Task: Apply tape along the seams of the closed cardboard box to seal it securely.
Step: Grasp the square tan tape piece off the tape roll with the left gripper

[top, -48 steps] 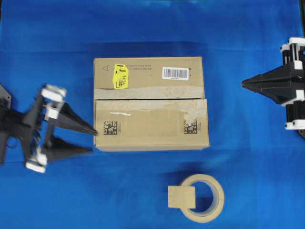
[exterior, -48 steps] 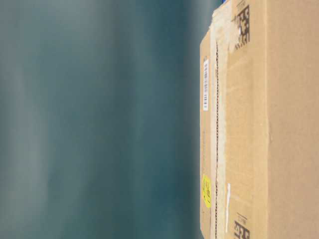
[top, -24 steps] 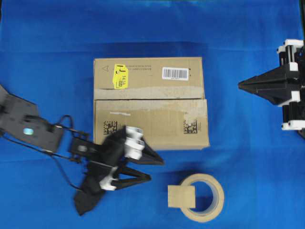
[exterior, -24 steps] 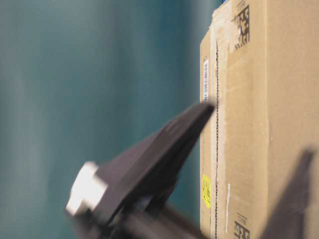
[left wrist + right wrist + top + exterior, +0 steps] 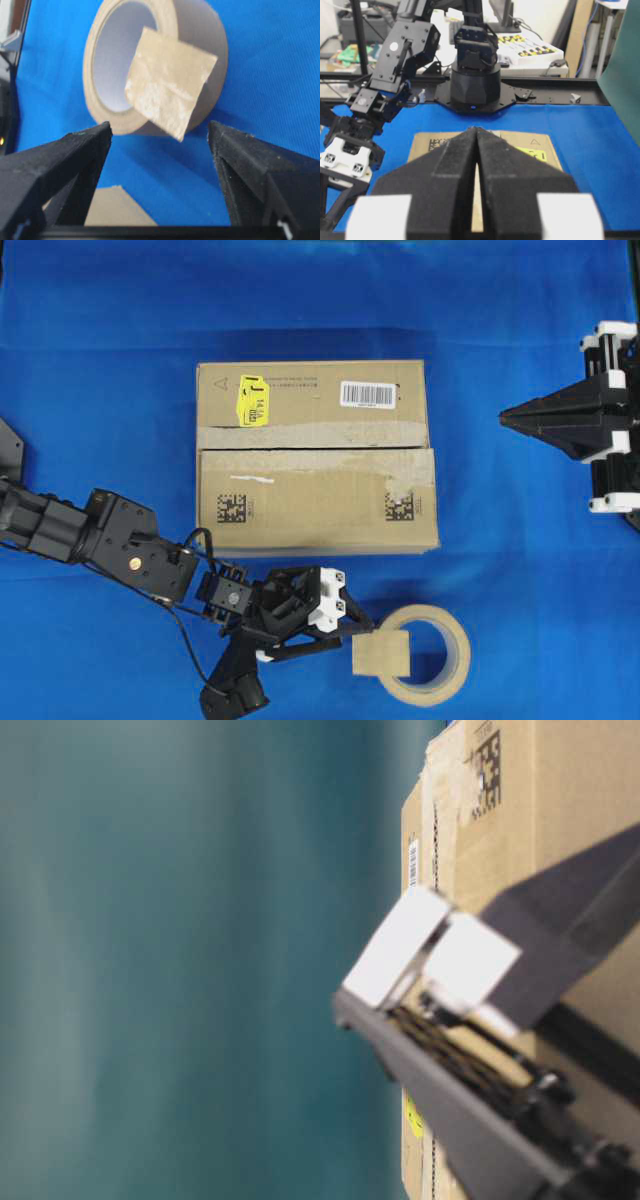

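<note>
- Blue cloth [image 5: 100, 360] across the whole table, seen from overhead.
- Closed box [image 5: 315, 455] at centre, long side left to right, with yellow sticker, barcode label and two black codes on top.
- Seam [image 5: 310, 447] as a thin dark line across the lid between the two flaps, edged by old worn tape; no fresh tape on it yet.
- Tape roll [image 5: 432, 654] flat on the cloth in front of the box, well apart from it.
- Tape [image 5: 381, 653], a small tan square, sticking out from the roll's left rim, lifted off the cloth; probably left free as a tab for gripping.
- Left gripper [image 5: 362, 634] low beside the roll, jaws spread wide and empty, tips just short of the square.
- Wrist view: tape [image 5: 170, 89] centred between the two dark fingers [image 5: 65, 155], not touched; seemingly lined up for a pinch on the loose flap.
- Right gripper [image 5: 506, 418] off to the right of the box, jaws fully together, holding nothing, apparently parked clear of the work.
</note>
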{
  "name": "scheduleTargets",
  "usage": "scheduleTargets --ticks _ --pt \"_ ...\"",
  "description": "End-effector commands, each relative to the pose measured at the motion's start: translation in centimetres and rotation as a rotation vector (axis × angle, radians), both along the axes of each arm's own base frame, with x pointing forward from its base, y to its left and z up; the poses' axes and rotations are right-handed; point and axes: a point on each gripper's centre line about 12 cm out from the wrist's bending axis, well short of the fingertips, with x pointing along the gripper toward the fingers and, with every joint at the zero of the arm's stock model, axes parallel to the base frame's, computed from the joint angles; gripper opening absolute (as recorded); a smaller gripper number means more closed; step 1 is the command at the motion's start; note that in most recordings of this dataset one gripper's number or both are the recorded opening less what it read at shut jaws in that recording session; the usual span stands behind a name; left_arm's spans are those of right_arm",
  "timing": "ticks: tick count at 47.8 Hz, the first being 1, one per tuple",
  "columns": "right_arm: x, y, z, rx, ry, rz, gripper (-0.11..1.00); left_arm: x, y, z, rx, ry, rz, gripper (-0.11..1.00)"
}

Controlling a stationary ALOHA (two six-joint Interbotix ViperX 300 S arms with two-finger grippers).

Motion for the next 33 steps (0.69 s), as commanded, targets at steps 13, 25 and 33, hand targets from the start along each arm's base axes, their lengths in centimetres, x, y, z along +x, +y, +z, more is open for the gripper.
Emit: scheduleTargets --ticks 13,25,33 --pt "0.4 0.0 0.5 -0.009 -0.014 0.000 0.01 1.0 -0.4 0.6 0.015 -0.074 -0.018 0.70" --pt "0.5 0.0 0.2 -0.012 -0.005 0.000 0.01 0.9 -0.3 0.1 0.049 -0.071 -0.032 0.44" --pt "0.6 0.0 0.2 -0.013 0.000 0.002 0.01 0.8 -0.3 0.2 0.072 -0.081 -0.043 0.03"
